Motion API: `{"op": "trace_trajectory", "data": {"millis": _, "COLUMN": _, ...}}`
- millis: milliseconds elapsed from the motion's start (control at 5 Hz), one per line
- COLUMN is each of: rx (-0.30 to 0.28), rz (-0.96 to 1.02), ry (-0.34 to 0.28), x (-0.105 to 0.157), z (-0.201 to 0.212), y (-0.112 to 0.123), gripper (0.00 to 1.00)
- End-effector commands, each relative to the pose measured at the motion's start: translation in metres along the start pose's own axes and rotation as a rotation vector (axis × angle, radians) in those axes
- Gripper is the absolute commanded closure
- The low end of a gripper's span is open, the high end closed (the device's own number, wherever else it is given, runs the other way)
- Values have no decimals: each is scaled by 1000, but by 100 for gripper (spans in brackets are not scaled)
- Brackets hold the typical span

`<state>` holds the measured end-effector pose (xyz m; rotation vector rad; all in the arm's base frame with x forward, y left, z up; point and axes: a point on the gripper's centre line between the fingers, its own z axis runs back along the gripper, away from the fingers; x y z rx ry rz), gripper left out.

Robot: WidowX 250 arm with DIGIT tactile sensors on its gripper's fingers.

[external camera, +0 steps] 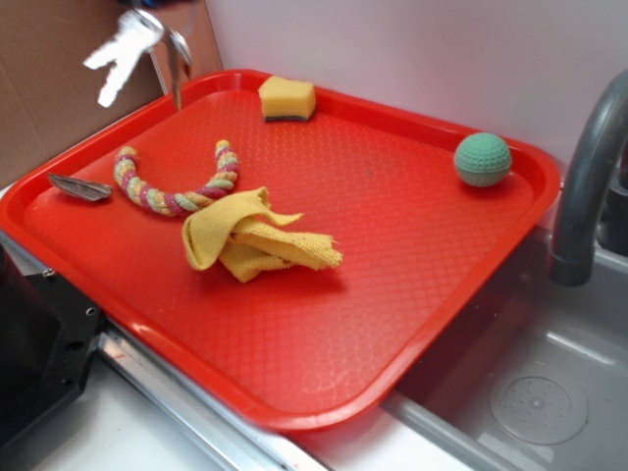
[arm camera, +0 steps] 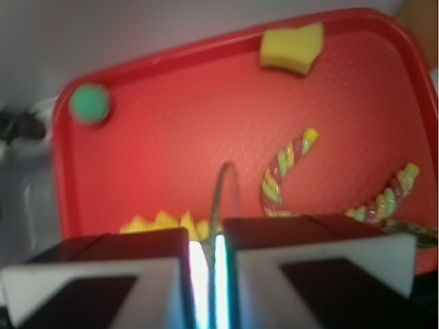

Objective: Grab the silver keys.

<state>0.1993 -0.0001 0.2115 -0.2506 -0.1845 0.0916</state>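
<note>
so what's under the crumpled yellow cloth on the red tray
Only the red plastic tray shows around the crumpled yellow cloth; the striped rope toy touches its edge. Anything beneath its folds is hidden.

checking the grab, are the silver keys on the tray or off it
Off it: the silver keys dangle in the air above the red tray's back left corner, wire ring pinched in the shut pincer.

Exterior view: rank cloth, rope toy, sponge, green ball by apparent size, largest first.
1. Yellow cloth, nearest the camera, which may flatter it.
2. Rope toy, long but thin; close to the cloth.
3 and 4. Sponge and green ball look alike; I won't rank them.
</note>
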Motion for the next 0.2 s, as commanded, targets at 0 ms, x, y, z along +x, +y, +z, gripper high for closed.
{"op": "trace_trajectory", "data": {"millis": 0, "rx": 20, "rz": -97, "ry": -26, "x": 25, "z": 59, "y": -2, "gripper": 100}}
